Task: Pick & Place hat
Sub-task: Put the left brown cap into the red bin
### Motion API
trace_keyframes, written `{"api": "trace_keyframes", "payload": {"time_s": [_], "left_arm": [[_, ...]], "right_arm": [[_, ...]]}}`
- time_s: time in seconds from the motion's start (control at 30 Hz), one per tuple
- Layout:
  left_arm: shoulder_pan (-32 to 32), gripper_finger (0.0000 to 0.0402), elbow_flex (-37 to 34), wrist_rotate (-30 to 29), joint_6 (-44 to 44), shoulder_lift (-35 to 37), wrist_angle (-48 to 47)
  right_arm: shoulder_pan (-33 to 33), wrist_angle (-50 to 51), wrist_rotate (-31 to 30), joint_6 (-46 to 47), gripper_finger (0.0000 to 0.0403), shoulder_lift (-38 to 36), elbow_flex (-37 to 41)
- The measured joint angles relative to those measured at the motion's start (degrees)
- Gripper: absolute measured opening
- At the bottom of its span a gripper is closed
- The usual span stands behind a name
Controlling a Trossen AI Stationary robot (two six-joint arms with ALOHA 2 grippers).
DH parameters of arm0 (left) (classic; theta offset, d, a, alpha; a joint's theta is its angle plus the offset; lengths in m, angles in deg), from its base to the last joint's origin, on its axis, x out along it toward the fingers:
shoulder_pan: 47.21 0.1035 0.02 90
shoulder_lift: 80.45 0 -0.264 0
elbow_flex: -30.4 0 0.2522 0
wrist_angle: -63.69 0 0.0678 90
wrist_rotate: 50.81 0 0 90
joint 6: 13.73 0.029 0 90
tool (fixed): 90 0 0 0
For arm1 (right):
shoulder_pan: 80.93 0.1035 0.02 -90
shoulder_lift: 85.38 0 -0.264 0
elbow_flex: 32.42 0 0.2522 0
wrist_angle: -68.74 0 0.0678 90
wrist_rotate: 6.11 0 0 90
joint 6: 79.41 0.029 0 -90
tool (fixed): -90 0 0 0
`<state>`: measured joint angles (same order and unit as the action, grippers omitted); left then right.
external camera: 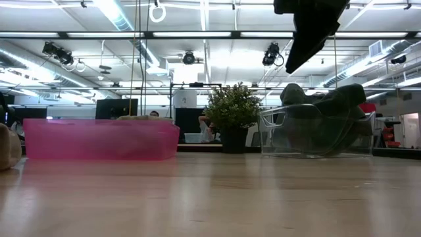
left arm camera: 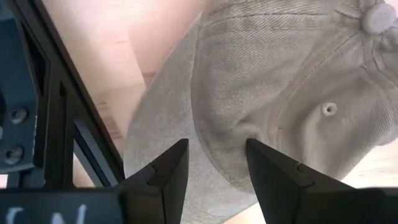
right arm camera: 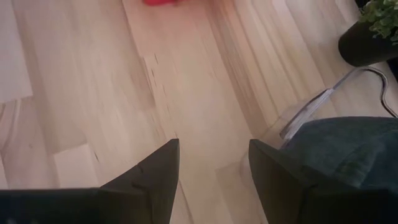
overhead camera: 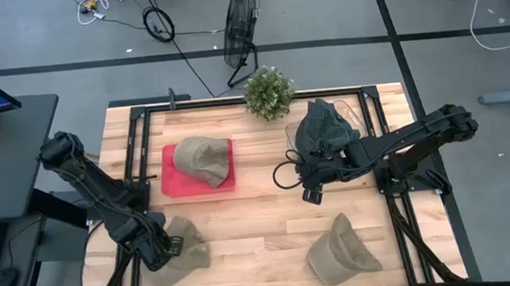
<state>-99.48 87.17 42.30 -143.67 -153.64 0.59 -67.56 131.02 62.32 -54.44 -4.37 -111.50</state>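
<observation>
1. The left gripper (overhead camera: 164, 251) hung at the table's (overhead camera: 261, 212) front left corner, fingers (left arm camera: 168, 171) spread over a beige hat (overhead camera: 183, 253); nothing was gripped.
2. The right gripper (overhead camera: 312, 193) hovered near the table's middle, fingers apart and empty, beside a clear basket (external camera: 316, 135) of dark hats (overhead camera: 323, 128).
3. A second beige hat (overhead camera: 204, 159) lay in the pink tray (overhead camera: 173, 182); a third (overhead camera: 342, 249) sat near the front right corner.

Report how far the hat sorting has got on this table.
Done: one tan hat lies in the pink tray, and dark hats fill the clear bin.
In hand: the left tool is open over a tan hat at the table's near left corner. The right tool is open and empty beside the bin.
Left: the tan hat at near right is untouched.
</observation>
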Motion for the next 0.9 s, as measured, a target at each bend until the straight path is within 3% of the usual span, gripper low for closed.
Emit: {"api": "trace_keyframes", "payload": {"time_s": [0.9], "left_arm": [[5.4,0.0167,0.0,-4.6,5.1,0.1,5.3]], "right_arm": [[0.0,-11.6,0.0,-11.1,0.0197,0.0,0.0]]}}
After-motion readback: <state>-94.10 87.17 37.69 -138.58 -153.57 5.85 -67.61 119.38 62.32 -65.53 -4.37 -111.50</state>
